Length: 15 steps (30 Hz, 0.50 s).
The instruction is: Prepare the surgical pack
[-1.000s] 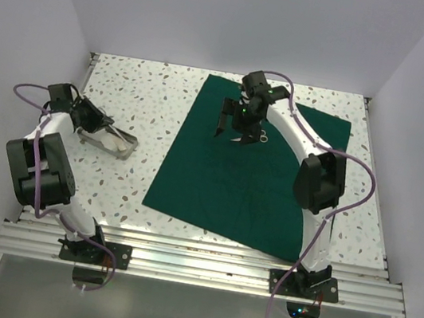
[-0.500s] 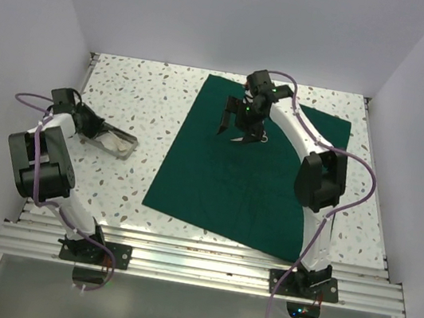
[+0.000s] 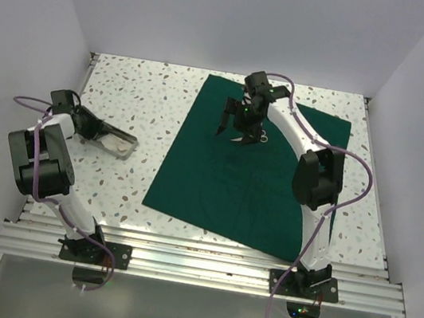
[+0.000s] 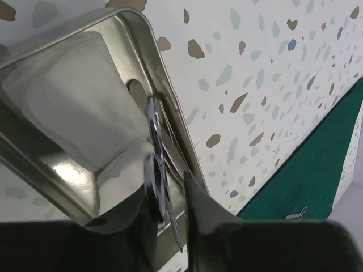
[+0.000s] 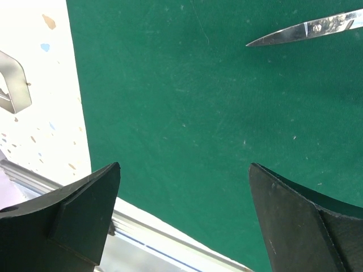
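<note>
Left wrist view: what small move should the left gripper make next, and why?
Probably open a little wider to let go of the forceps. The left gripper appears to be easing open around the thin steel forceps, which lie in the shiny metal tray beside white gauze.

The tabletop point(image 3: 142, 91) is white terrazzo flecked with brown, grey-blue and pale green chips. The drape point(image 3: 249, 181) is a plain dark green. The tray point(image 4: 160, 73) is shiny silver, and the gauze point(image 4: 79, 107) in it is white with a fine weave. The forceps point(image 4: 153, 124) and scissors point(image 5: 306, 29) are bright steel. The left fingers point(image 4: 210, 218) and right fingers point(image 5: 79, 226) are black, and the cables point(image 3: 359, 170) are purple.
</note>
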Tool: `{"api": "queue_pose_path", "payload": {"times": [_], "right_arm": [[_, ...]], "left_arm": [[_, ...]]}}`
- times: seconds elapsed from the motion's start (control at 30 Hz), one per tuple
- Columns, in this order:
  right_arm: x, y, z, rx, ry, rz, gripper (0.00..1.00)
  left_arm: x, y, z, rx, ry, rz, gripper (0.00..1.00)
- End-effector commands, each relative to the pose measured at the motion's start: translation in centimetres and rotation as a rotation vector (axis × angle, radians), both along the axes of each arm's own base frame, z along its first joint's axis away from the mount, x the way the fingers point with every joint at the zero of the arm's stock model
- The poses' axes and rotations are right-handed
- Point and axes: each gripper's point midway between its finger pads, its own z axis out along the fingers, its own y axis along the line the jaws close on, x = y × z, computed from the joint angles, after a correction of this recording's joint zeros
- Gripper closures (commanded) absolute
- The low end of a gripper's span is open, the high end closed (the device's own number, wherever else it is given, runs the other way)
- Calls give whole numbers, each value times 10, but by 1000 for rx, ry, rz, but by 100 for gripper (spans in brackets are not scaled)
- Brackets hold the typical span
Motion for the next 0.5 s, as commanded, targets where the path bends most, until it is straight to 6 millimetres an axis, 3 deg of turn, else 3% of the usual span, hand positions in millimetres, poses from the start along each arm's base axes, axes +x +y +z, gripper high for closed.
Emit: {"api": "queue_pose_path", "payload": {"times": [0.0,0.1,0.27,0.47], "right_arm": [[2,0,5,12,18,-44,1],[9,-8,-3,-10,62,-178,1],[28,-26,-15,-45,107,-439,1],[45,-32,-19,-62,63,-524,5]], "left_arm": [[4,13,8,32,-14,25,72],[0,12,10,40,-9,26,64],[-2,11,17,42,-20,26,61],[-8,8,32,60,-45,9,61]]}}
